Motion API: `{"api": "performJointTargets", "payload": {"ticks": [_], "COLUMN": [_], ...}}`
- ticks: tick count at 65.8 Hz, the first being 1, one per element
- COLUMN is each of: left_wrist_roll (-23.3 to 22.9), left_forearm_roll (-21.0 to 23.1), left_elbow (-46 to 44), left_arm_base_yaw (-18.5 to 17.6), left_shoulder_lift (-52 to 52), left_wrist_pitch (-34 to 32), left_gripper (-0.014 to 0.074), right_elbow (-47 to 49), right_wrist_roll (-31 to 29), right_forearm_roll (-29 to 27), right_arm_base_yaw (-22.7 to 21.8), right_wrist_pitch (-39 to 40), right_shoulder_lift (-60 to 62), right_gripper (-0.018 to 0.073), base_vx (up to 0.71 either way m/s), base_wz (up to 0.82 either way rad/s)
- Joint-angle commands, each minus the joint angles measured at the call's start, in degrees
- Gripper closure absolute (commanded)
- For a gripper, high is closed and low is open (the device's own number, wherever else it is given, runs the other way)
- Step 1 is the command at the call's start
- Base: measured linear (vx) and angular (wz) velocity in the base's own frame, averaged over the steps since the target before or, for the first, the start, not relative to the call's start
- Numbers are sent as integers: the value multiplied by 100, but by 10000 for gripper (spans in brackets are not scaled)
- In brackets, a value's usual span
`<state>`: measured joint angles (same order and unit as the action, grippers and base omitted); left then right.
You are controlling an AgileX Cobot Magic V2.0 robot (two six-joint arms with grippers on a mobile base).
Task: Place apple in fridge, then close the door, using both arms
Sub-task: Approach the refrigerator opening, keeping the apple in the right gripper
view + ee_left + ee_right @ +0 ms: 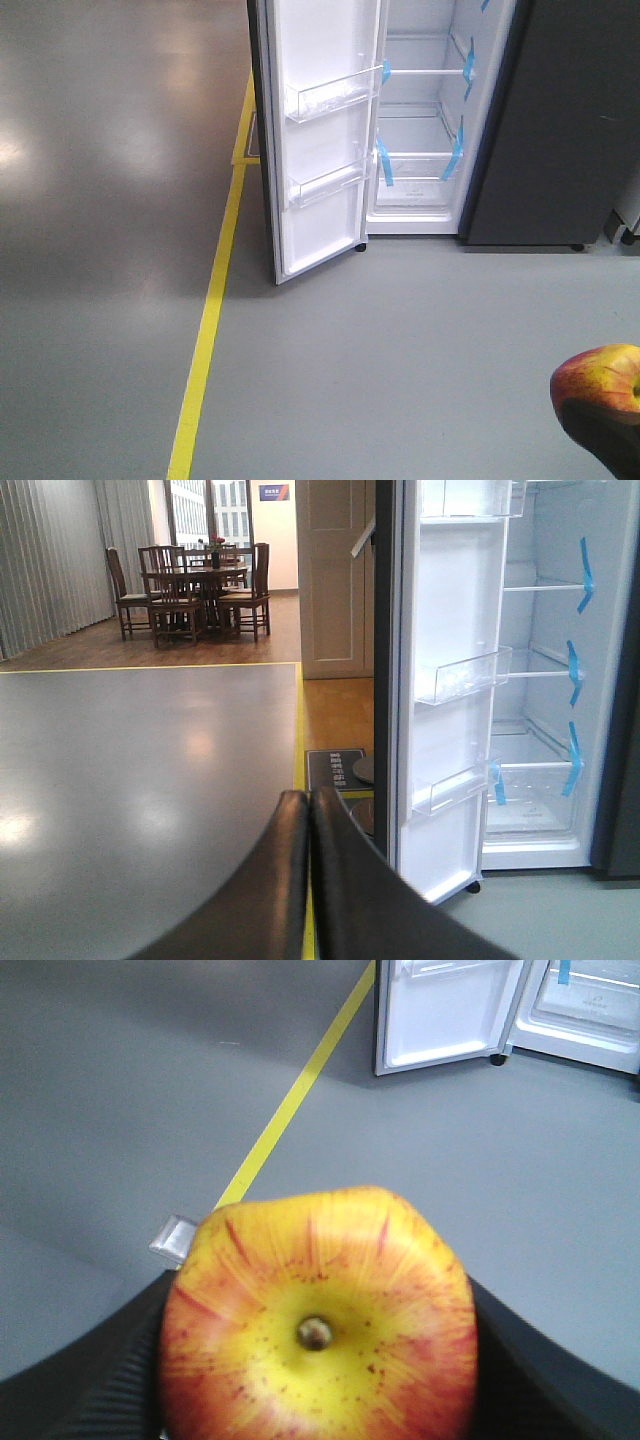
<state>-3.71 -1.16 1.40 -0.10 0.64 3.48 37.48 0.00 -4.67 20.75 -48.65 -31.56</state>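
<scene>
The red and yellow apple [318, 1320] fills the right wrist view, stem end facing the camera, with my right gripper [318, 1360] shut on it, one black finger on each side. It also shows at the bottom right of the front view as the apple [602, 378]. The fridge [425, 120] stands ahead with white shelves and blue tape, its door [320, 140] swung wide open to the left, clear bins on the lining. My left gripper [310, 825] is shut on nothing, fingers pressed together, pointing at the door [445, 690] edge from some distance.
A yellow floor line [205, 330] runs from the door's left side toward me. The fridge's other door, dark grey, is closed on the right. A dining table with chairs [195, 590] stands far back left. Grey floor lies between me and the fridge.
</scene>
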Motion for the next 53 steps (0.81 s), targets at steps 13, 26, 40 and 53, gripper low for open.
{"api": "performJointTargets", "payload": {"ticks": [13, 26, 40, 53], "left_wrist_roll": [1, 1, 1, 1], "left_forearm_roll": [2, 2, 2, 2], "left_elbow": [162, 162, 162, 162], "left_arm_base_yaw": [13, 13, 13, 13], "left_shoulder_lift": [96, 96, 96, 96], "left_wrist_pitch": [-404, -404, -404, -404], "left_gripper": [602, 602, 602, 602], "right_elbow": [147, 147, 147, 147], "right_wrist_roll": [0, 0, 0, 0], "right_forearm_roll": [-13, -13, -13, -13], "right_arm_base_yaw": [-10, -10, -10, -10], "right_wrist_pitch": [383, 383, 388, 383], "right_shoulder_lift": [-12, -12, -12, -12], "right_gripper": [216, 216, 216, 216], "base_vx": [15, 13, 12, 11], "base_wz": [2, 1, 0, -1]}}
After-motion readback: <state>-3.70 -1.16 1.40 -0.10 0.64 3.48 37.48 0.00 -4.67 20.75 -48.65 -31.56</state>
